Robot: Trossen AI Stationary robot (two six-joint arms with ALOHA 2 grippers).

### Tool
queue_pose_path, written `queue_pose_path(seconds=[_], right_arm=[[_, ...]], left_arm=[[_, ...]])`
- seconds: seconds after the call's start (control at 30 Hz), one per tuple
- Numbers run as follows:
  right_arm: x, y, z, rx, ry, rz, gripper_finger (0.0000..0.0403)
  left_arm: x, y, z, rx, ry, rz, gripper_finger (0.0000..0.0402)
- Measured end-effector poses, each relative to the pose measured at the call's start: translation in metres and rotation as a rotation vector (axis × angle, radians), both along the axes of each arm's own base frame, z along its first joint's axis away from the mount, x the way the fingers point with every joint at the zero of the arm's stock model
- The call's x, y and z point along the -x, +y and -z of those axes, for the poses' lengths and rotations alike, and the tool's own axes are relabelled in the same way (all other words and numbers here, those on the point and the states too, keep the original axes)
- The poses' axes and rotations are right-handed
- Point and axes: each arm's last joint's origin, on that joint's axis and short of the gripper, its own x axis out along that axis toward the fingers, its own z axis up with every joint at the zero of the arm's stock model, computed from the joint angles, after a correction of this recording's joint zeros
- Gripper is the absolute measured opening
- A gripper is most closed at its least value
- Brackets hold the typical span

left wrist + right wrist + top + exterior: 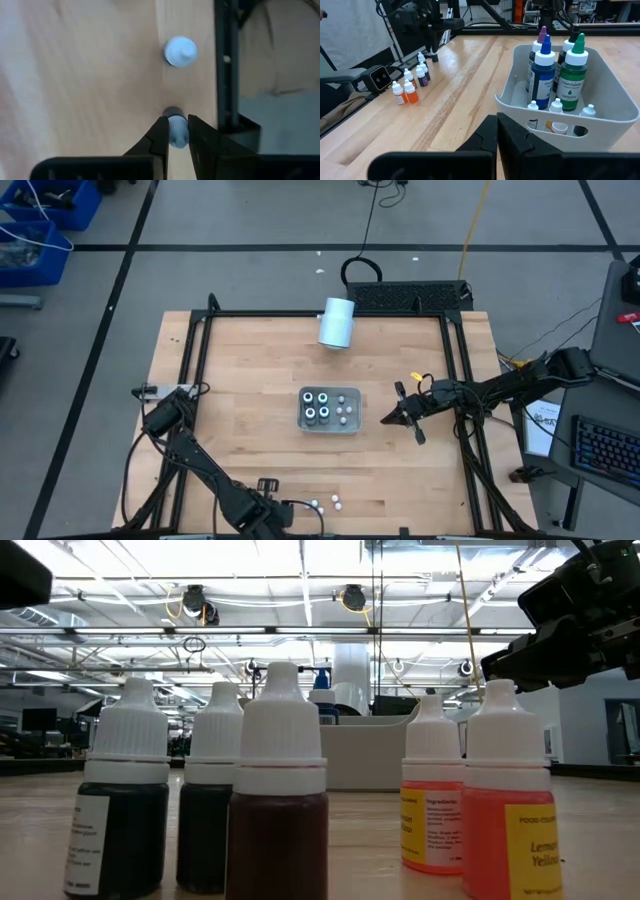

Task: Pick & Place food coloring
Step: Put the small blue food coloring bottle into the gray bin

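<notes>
Where the table's near edge runs under the left arm, the left gripper (176, 136) has its two fingers drawn in around the white cap of a small food coloring bottle (176, 134), touching it on both sides. A second small bottle (180, 51) stands just beyond it, apart from the fingers, and the dark frame rail (226, 65) runs close beside both — little room on that side, open wood on the other. From above, this cluster of small bottles (325, 503) sits right at the near edge, well apart from the grey tray (330, 411) in the middle of the table. The tray holds four larger bottles with coloured caps (559, 70) and a few small white-capped ones. The right gripper (396, 418) hangs just beside the tray's right wall, fingers pressed together and holding nothing. A large white cylinder (337, 323) lies near the far edge — bare boards surround the tray.
</notes>
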Motion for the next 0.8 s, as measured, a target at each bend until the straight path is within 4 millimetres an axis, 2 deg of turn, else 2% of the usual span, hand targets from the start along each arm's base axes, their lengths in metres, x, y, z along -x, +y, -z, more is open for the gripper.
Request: queue_pose_path(seconds=[0.2,0.33,0.47,0.67,0.8], right_arm=[[0.0,0.0,0.0,0.002,-0.001,0.0,0.0],[0.0,0.0,0.0,0.003,-0.002,0.004,0.0],[0.0,0.0,0.0,0.004,-0.001,0.005,0.0],[0.0,0.0,0.0,0.025,-0.008,0.0,0.0],[0.0,0.0,0.0,0.025,-0.008,0.0,0.0]], left_arm=[[-0.008,0.014,-0.008,0.021,0.083,0.051,0.0053],[-0.02,0.029,-0.038,-0.038,0.098,0.109,0.0059],[-0.039,0.05,-0.077,-0.166,-0.017,0.224,0.0053],[-0.083,0.108,-0.123,-0.259,-0.196,0.294,0.0053],[-0.107,0.155,-0.135,-0.307,-0.255,0.326,0.0053]])
